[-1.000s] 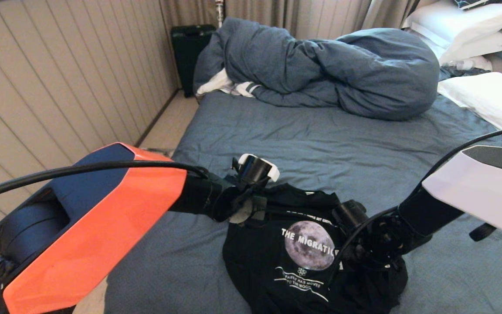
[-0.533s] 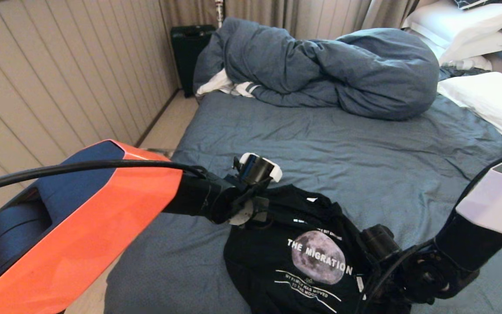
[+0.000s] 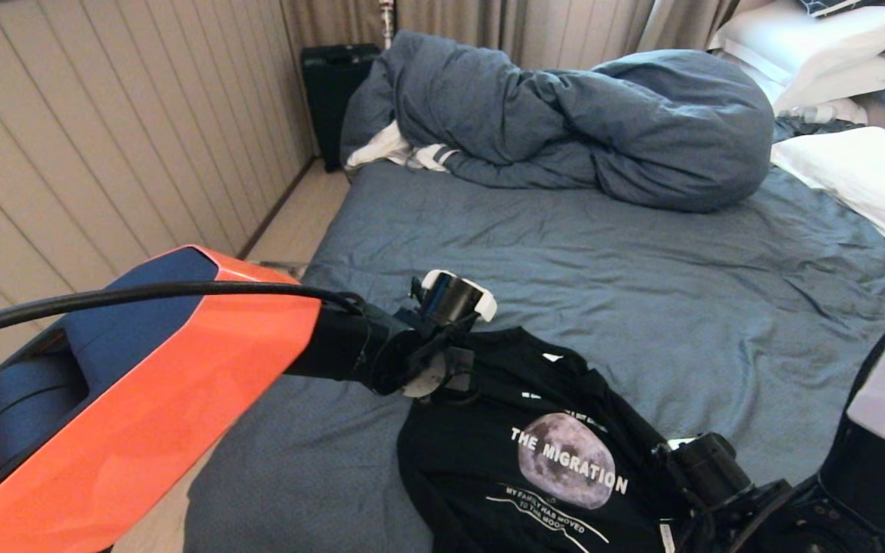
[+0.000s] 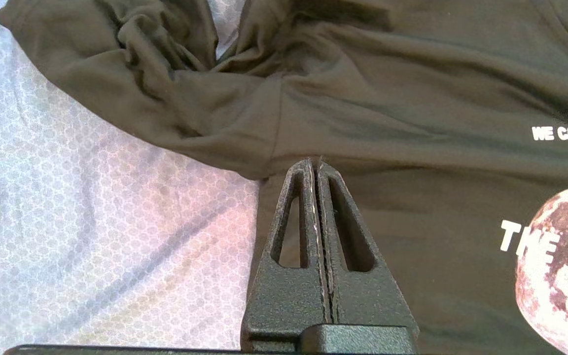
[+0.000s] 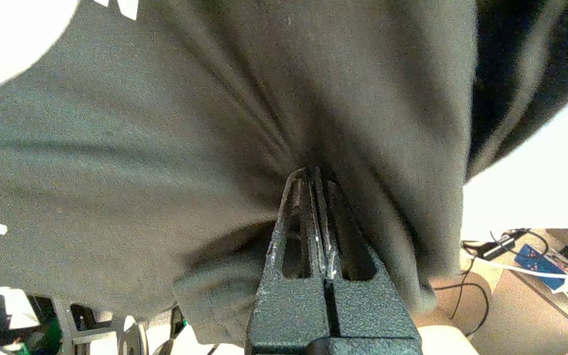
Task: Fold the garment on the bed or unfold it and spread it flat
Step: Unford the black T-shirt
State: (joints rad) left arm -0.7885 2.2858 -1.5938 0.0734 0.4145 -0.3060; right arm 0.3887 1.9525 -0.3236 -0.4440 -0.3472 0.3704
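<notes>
- The black T-shirt (image 3: 535, 461), moon print and "THE MIGRATION" lettering facing up, lay at the near edge of the bed (image 3: 565, 253), well short of the heaped duvet.
- The left gripper (image 4: 316, 165), fingers pressed tight together, was over the shirt's cloth near a bunched sleeve on the side away from the print; in the head view its wrist sat at the shirt's upper left corner.
- The right gripper (image 5: 313, 172), fingers clamped together on black cloth, gripped the shirt on the opposite side, low and right of the print, with folds radiating from the pinch.
- Judging by its hold, the right gripper appeared set to pull the shirt taut and spread it, though wrinkles remained near the collar and sleeve.
- The blue-grey sheet (image 3: 642, 307) beyond the shirt was creased; the matching duvet (image 3: 581, 123) sat bundled at the far side of the bed.
- White pillows (image 3: 857, 169) rested to the right of the duvet; a dark case (image 3: 331, 84) stood on the floor left of it, against the panelled wall (image 3: 104, 138) and curtains.
</notes>
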